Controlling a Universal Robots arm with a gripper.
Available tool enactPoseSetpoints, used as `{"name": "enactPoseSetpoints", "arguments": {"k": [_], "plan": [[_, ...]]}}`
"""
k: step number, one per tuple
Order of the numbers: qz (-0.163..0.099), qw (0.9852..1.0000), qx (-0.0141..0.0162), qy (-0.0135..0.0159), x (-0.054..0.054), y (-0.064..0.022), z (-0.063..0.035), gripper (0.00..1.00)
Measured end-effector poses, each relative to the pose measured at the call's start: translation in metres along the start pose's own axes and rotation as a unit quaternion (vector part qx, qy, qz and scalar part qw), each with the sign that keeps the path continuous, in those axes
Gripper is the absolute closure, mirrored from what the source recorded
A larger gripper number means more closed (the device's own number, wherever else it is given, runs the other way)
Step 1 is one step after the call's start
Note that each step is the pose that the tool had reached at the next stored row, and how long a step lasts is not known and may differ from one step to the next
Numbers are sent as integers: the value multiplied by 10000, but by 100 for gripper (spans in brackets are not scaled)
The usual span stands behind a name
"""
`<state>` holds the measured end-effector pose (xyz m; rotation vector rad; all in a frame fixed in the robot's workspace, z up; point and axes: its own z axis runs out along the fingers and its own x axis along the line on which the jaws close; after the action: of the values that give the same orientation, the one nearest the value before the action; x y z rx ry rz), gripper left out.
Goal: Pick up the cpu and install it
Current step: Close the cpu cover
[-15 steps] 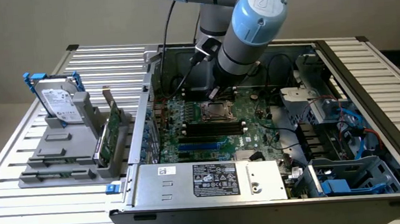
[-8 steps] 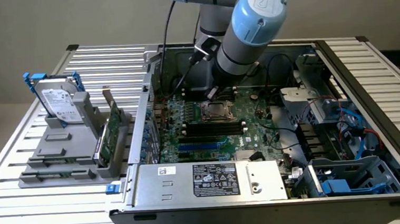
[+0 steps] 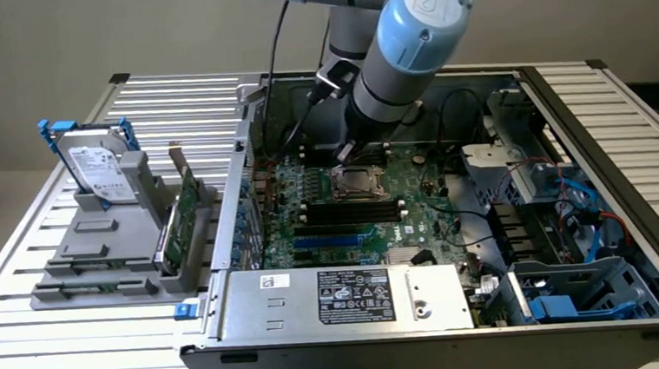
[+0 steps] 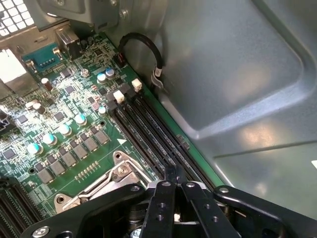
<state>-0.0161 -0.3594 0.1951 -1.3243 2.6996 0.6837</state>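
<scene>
1. The cpu: I cannot tell where it lies. The socket's (image 3: 359, 182) middle is too small to read in the exterior view, and the wrist view hides it behind the black finger mounts.
2. The fingers (image 4: 162, 201) are closed, their tips pressed together, with nothing visible between them. They hang just above the socket (image 4: 116, 176), over a corner of its metal frame.
3. The arm (image 3: 397, 67), grey with blue caps, reaches down into the case over the socket's far side in the exterior view.
4. Long black slots (image 4: 148, 129) run just beside the socket, parallel to one edge of its frame.
5. The green motherboard (image 4: 64, 124) carries the socket. Near it stand small silver-topped capacitors (image 4: 49, 139) and rows of dark square parts.
6. A black cable (image 4: 143, 42) loops up from the board beyond the slots, near the case's grey inner wall (image 4: 237, 74).
7. The open computer case (image 3: 604, 122) surrounds the board. Its power supply (image 3: 355, 296), which has a white-and-black label, lies on the near side of the socket in the exterior view.
8. Well apart from the socket, outside the case on the exterior view's left, a hard drive (image 3: 96, 170) stands upright in a grey holder (image 3: 92, 279).
9. Case and holder both rest on the slatted metal table (image 3: 39, 344).
</scene>
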Motion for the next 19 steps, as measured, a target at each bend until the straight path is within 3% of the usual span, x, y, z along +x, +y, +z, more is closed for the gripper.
{"name": "enactPoseSetpoints", "arguments": {"k": [6,11,14,16,19], "plan": [[0,10000,-3,-1,-18,123,-184,89],[13,10000,-32,10,36,212,-196,89],[24,10000,-30,6,63,246,-189,89],[47,10000,-13,-13,69,244,-179,89],[82,9999,45,-59,81,235,-144,89]]}}
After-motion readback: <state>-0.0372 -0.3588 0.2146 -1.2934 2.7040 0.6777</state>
